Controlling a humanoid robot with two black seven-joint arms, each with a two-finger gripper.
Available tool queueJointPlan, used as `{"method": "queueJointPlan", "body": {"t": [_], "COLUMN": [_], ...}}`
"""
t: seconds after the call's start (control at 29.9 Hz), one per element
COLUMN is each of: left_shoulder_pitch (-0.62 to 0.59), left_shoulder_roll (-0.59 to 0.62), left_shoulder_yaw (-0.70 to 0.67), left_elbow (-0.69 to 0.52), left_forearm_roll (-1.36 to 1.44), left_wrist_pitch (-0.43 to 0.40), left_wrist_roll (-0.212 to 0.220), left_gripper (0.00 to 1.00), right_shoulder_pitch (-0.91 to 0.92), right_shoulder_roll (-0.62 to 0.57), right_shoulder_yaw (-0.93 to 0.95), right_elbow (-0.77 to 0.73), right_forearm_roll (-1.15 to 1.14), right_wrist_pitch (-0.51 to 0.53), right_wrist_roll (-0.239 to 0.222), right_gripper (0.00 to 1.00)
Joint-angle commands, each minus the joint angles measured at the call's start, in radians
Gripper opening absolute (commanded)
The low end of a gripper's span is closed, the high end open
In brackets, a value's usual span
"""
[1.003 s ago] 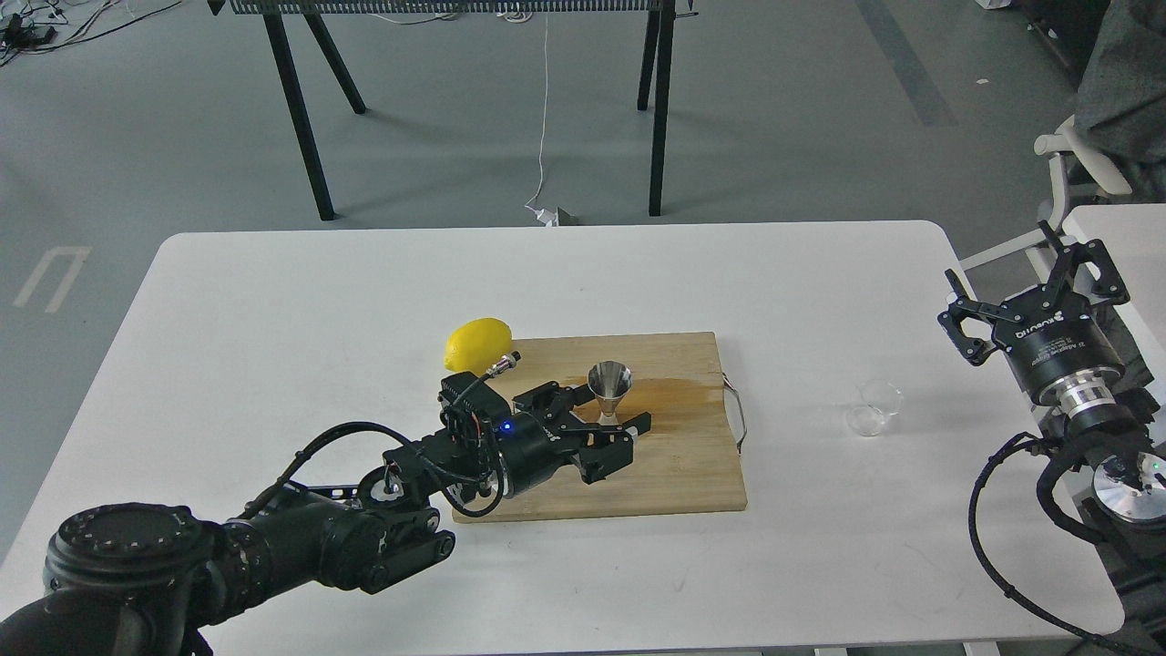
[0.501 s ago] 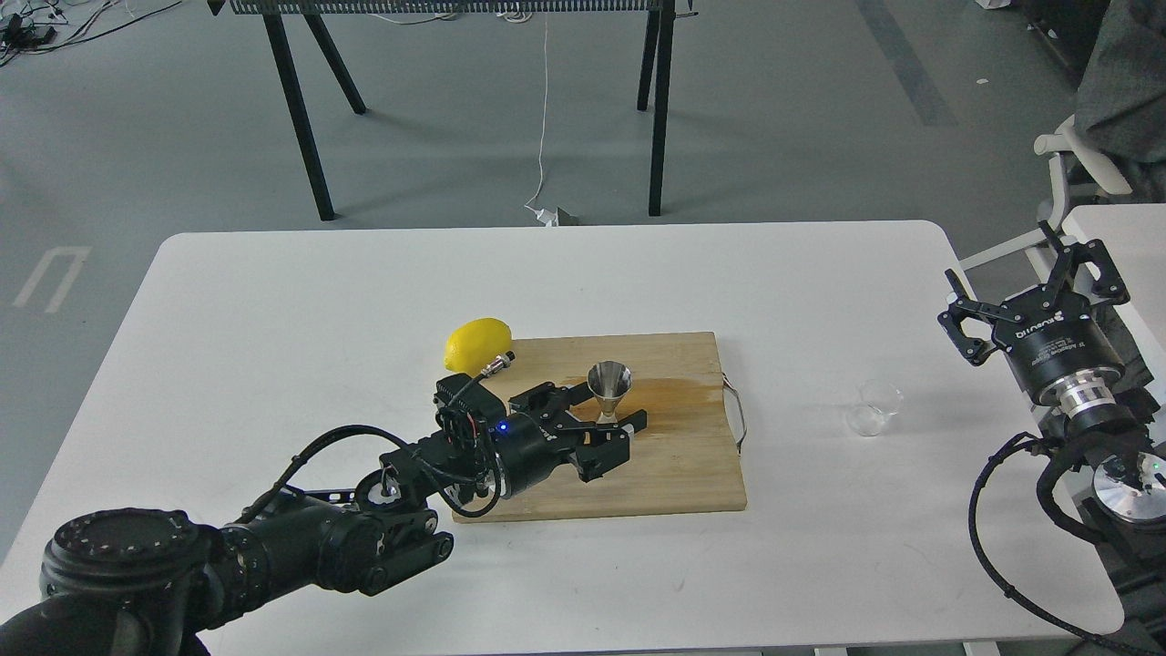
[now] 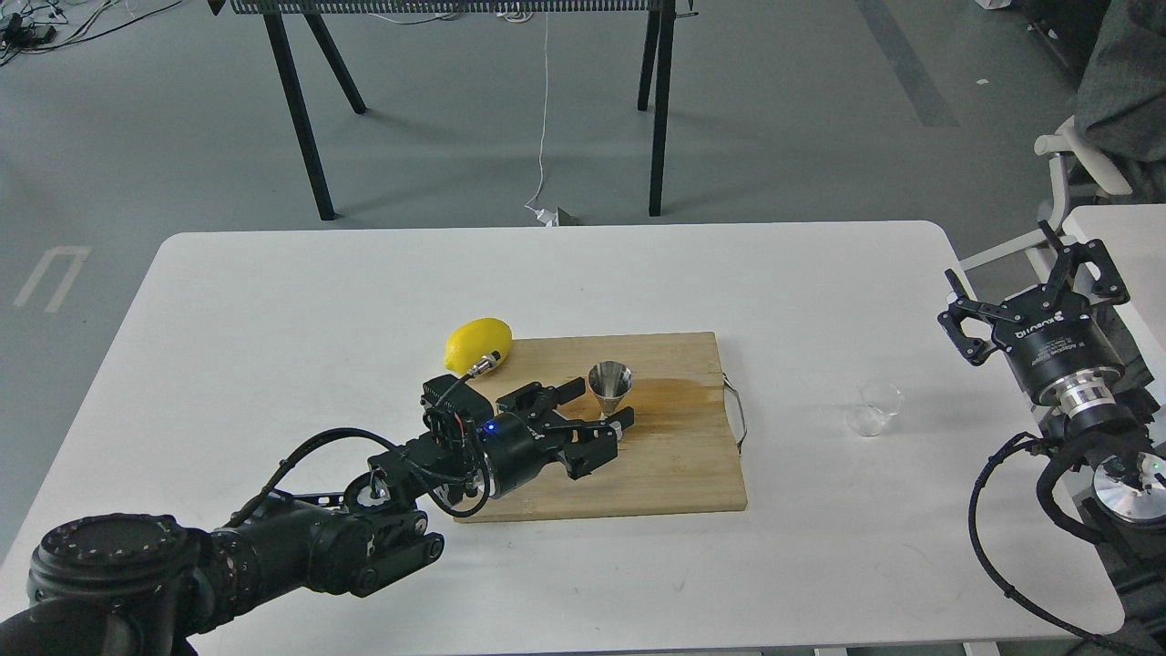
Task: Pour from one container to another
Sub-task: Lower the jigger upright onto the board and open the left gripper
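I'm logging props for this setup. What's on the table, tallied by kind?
Lemon: 1
Steel jigger: 1
Glass cup: 1
Wooden board: 1
Total: 4

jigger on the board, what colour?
Shiny silver steel jigger; shows best in the head view, the only view.

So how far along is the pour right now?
Possibly done: an amber wet stain marks the wooden cutting board, and the small clear glass cup stands alone on the white table, apparently empty. In hand: nothing; the left pincer is open beside the steel hourglass jigger, the right pincer open, clear of the cup. Whether the jigger is filled can't be seen.
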Motion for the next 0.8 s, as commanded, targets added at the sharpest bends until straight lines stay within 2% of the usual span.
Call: {"method": "queueJointPlan", "body": {"t": [0.0, 0.33, 0.77], "left_shoulder_pitch": [0.002, 0.020, 0.037], "left_shoulder_roll": [0.000, 0.063, 0.144], "left_shoulder_yaw": [0.000, -0.003, -0.006], "left_elbow": [0.000, -0.069, -0.100], "left_forearm_roll": [0.000, 0.000, -0.001], "left_wrist_pitch": [0.001, 0.001, 0.001], "left_wrist_roll": [0.000, 0.000, 0.000], "left_gripper": [0.90, 0.90, 0.90], "right_shoulder_pitch": [0.000, 0.000, -0.002], "right_shoulder_roll": [0.000, 0.000, 0.000], "right_shoulder_yaw": [0.000, 0.000, -0.002], "right_elbow": [0.000, -0.002, -0.002], "right_forearm_roll": [0.000, 0.000, 0.000], "right_wrist_pitch": [0.000, 0.000, 0.000], "right_wrist_roll": [0.000, 0.000, 0.000], "right_gripper": [0.99, 0.99, 0.99]}}
